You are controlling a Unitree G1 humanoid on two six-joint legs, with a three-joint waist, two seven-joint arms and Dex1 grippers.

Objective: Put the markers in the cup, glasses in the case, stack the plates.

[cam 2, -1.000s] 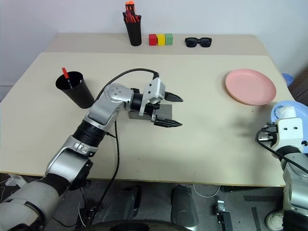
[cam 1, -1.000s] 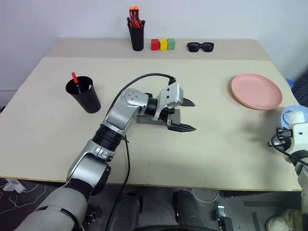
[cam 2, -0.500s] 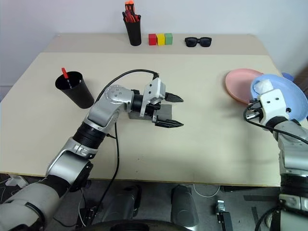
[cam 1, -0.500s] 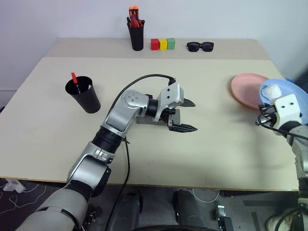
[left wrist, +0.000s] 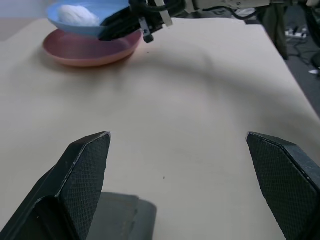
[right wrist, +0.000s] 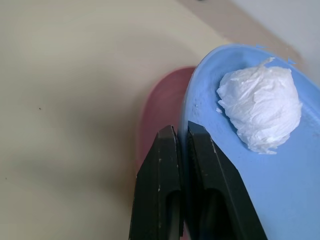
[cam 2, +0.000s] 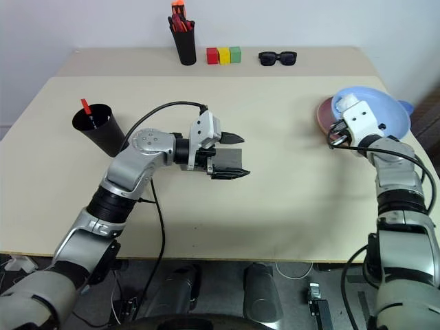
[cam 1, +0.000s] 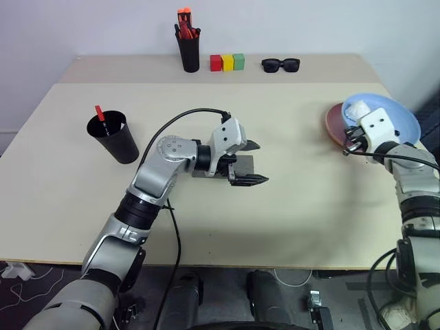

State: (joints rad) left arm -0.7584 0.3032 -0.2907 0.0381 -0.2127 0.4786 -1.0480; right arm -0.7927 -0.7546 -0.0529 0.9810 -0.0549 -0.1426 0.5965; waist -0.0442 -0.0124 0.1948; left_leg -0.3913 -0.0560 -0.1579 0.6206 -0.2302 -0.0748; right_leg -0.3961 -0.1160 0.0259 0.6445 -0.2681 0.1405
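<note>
Along the near edge of the beige wooden table (cam 1: 302, 227) there is a broad bare strip, free across its whole width, and more open surface between the two arms. Mid-table, the left gripper (cam 1: 247, 163) hovers with its black fingers spread wide, holding nothing; right behind and under it lies the grey rectangular hard-shell case (cam 2: 230, 159), lid down, its corner showing in the left wrist view (left wrist: 120, 220). The glasses lie near the far edge. Out to the left stands the wide black tapered plastic cup (cam 1: 111, 136), well clear of the table's left edge, a red-capped black marker (cam 1: 99, 112) poking up from inside it.

Over at the right edge, the right gripper (right wrist: 182, 142) has its two fingers pinched narrow on the near rim of the light blue round plastic plate (cam 1: 393, 115), which carries a crumpled white paper lump (right wrist: 260, 107). That blue plate sits tilted above the salmon pink round plate (left wrist: 87, 50), overlapping most of it; whether the two touch is hard to tell. The pink plate rests on the table close to the right edge.

Far back, by the wall: a narrow straight black pen holder (cam 1: 190, 53) stuffed with orange-red pens (cam 1: 185, 24), then red, yellow and green blocks (cam 1: 227, 62), then thick black sunglasses (cam 1: 280, 65), all near the far edge
</note>
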